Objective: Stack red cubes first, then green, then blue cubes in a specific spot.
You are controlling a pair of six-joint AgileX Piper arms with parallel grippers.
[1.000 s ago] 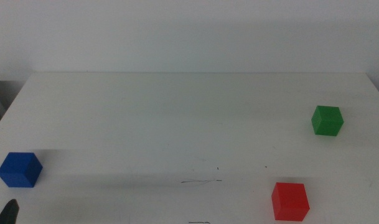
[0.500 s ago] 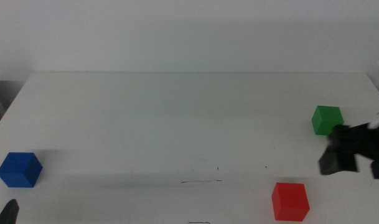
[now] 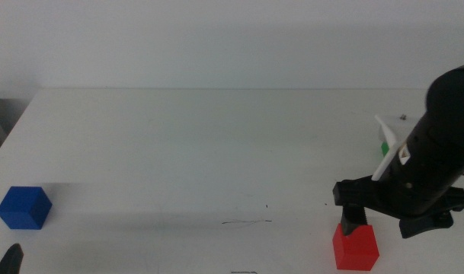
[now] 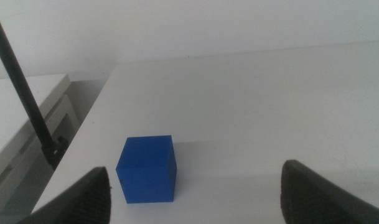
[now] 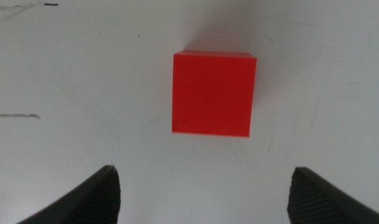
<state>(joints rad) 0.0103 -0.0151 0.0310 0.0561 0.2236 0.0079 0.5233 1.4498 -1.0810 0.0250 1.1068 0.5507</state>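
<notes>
The smooth white table [image 3: 178, 137] spreads under me. My right gripper [image 3: 392, 217] hangs spread wide and empty above the matte red cube [image 5: 214, 93] near the front edge. My left gripper [image 4: 192, 193], wide open too, faces the blue cube [image 4: 147, 169]. A thin pen line [image 3: 245, 222] marks the spot.

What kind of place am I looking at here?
Probably a robotics lab test bench: a plain white table against a bare wall, holding only a red cube, a blue cube and a green cube, with the right gripper open above the red one.
</notes>
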